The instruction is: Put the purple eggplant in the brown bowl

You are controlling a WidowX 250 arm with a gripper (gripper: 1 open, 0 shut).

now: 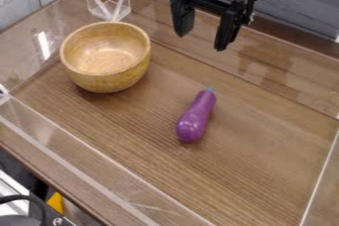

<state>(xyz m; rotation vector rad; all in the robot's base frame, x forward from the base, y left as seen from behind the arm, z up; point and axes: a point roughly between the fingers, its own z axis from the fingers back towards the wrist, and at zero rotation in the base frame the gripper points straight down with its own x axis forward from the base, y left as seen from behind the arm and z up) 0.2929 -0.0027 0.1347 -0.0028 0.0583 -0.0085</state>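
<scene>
The purple eggplant [196,116] lies on the wooden table right of centre, its darker stem end pointing away from me. To its left, further back, stands the brown bowl [106,56], round, light wood, with nothing inside. My gripper [205,29] hangs at the back of the table, above and behind the eggplant and right of the bowl. It points down with its black fingers [225,32] spread apart and nothing between them.
Clear plastic walls [79,175] ring the wooden tabletop [119,131]. A clear folded piece [109,5] stands behind the bowl. A dark panel runs along the back.
</scene>
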